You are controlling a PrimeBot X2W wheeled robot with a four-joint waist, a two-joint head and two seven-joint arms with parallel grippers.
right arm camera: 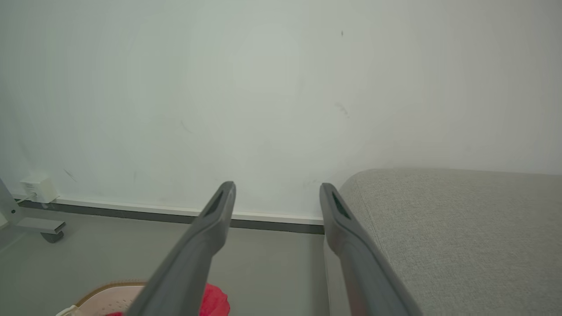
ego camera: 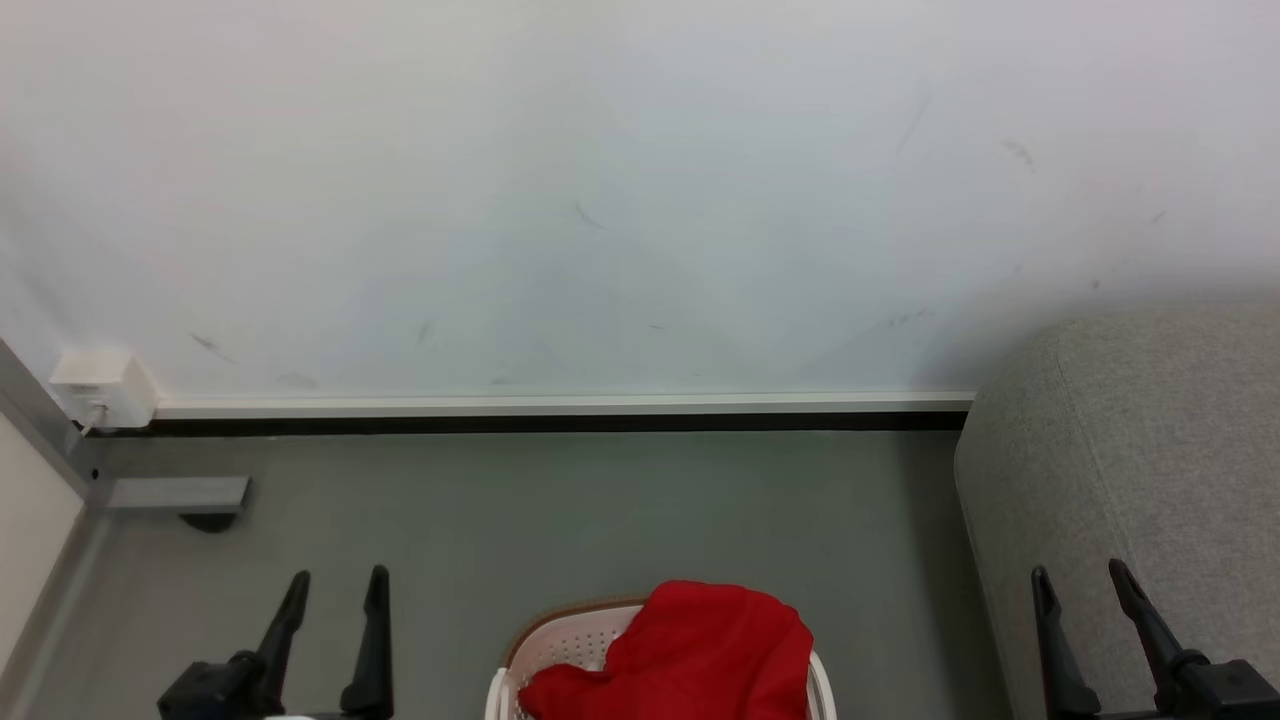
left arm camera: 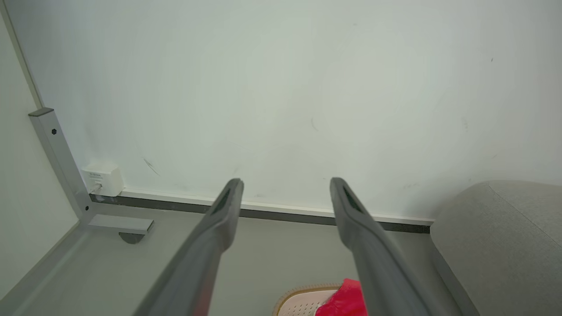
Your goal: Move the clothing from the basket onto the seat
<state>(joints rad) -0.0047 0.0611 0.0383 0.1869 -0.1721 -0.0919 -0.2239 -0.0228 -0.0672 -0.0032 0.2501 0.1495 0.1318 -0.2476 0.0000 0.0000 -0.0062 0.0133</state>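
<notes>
Left gripper [ego camera: 338, 580], right gripper [ego camera: 1080, 572] splayed, empty — no pick yet. Next: pinch clothing [ego camera: 690, 640] in basket [ego camera: 560, 640], carry to seat [ego camera: 1130, 450]

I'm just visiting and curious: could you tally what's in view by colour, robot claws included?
Red: 1, the heap of clothing; I cannot tell how many garments it holds
White: 2, the basket and the wall box
Grey: 2, the seat and the metal frame foot
Dark: 2, the left gripper and the right gripper, both open
Total: 7
</notes>
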